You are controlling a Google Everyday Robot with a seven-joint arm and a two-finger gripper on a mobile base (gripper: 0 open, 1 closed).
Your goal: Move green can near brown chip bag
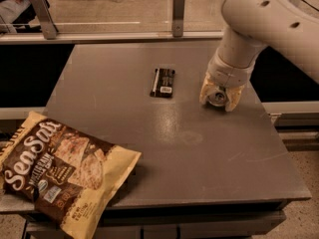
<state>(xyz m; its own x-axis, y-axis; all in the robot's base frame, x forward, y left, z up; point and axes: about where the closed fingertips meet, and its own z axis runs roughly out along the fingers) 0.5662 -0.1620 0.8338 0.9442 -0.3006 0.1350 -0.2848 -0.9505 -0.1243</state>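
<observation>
A white arm [259,19] bends down from upper right, claw [220,99] at the counter [199,153], closed around the green can [217,95]. The brown chip bag [65,173] lies well away, lower left of the claw.

Cream jaws round a perhaps silver-topped can [218,96]; brown-and-tan bag [65,176], white lettering.

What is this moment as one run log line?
gripper: down at green can, table right rear | brown chip bag: front-left corner, far from can | snack bar: mid-table | can not yet moved
</observation>
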